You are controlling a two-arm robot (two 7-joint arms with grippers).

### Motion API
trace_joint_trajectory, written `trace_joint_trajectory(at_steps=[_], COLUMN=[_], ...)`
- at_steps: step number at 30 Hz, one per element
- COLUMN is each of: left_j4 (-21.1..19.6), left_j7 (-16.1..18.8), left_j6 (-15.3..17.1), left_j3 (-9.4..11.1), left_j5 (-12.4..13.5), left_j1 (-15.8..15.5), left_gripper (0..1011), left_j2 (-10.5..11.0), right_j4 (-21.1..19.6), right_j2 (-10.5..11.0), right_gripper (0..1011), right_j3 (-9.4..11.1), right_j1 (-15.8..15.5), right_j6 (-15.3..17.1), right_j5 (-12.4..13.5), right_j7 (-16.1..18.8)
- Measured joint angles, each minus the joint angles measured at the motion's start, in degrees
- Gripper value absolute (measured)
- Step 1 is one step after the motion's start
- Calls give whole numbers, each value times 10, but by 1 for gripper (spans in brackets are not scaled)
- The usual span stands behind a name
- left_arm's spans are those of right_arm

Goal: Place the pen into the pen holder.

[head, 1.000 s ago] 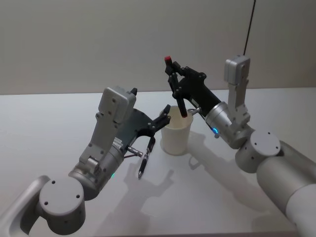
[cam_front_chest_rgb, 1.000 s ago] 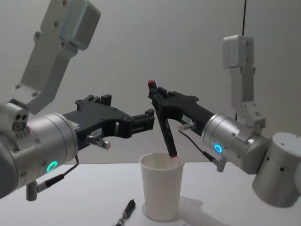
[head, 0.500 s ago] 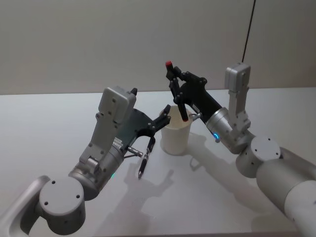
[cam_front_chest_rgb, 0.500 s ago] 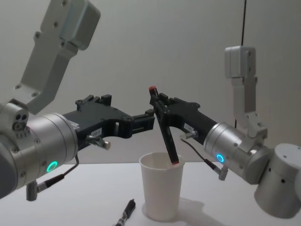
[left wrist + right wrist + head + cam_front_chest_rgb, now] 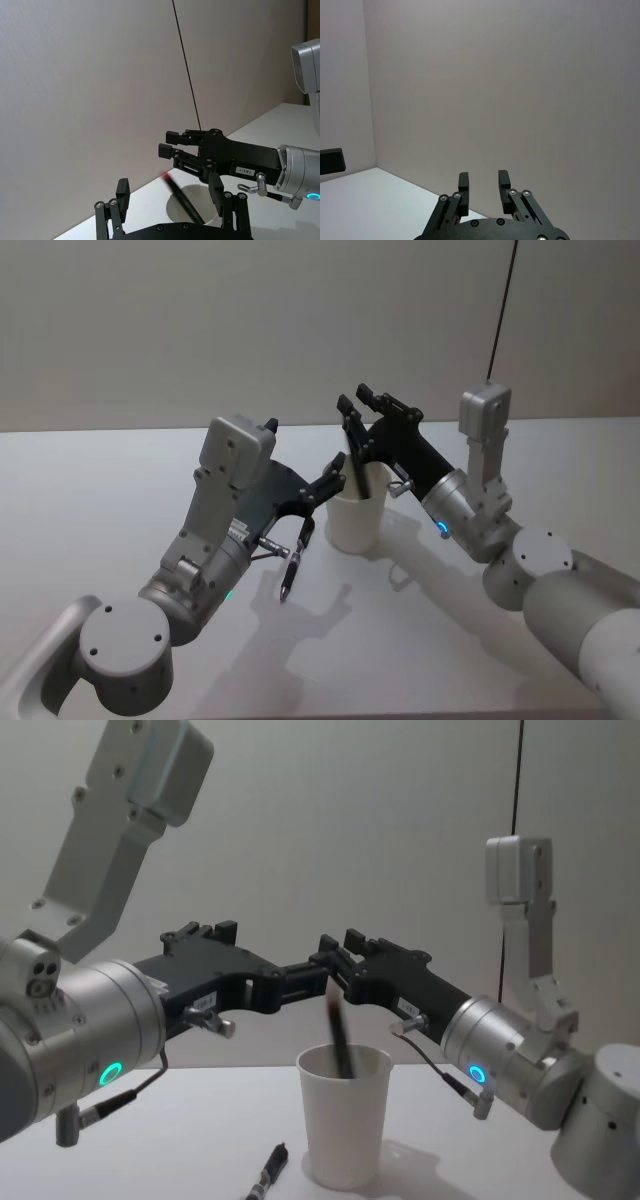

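Observation:
The pen holder, a white paper cup, stands at mid table. A dark pen with a red end leans inside it, its upper part sticking above the rim, with no finger on it. My right gripper hovers just above the cup, open and empty. My left gripper is held level beside the cup's left rim, open with nothing between its fingers.
A second dark pen lies on the white table to the left of the cup, under my left arm. A thin black cable hangs down the wall behind my right arm.
My right gripper has opened and let go of the pen, which has dropped deeper into the cup. The right arm has sunk slightly. The left arm has stayed still.

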Motion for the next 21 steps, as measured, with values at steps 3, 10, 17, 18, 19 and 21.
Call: trace_joint_trajectory(at_steps=[3, 10, 17, 18, 19, 21], left_j4=[0, 0, 0, 0, 0, 0], left_j7=[0, 0, 0, 0, 0, 0], left_j6=[0, 0, 0, 0, 0, 0], left_j3=[0, 0, 0, 0, 0, 0], left_j5=[0, 0, 0, 0, 0, 0], left_j1=[0, 0, 0, 0, 0, 0], left_gripper=[1002, 1002, 1002, 1002, 1002, 1002], left_j2=[0, 0, 0, 0, 0, 0], right_j4=[3, 7, 5, 3, 0, -4], right_j2=[0, 2, 7, 8, 9, 11], right_gripper=[402, 619, 835, 864, 907, 938], right_j3=[2, 9, 19, 21, 23, 25], right_j1=[0, -1, -2, -3, -3, -5], right_j6=[-2, -1, 7, 10, 12, 15], right_j5=[-1, -1, 1, 1, 2, 2], right_j7=[2, 9, 15, 16, 16, 17])
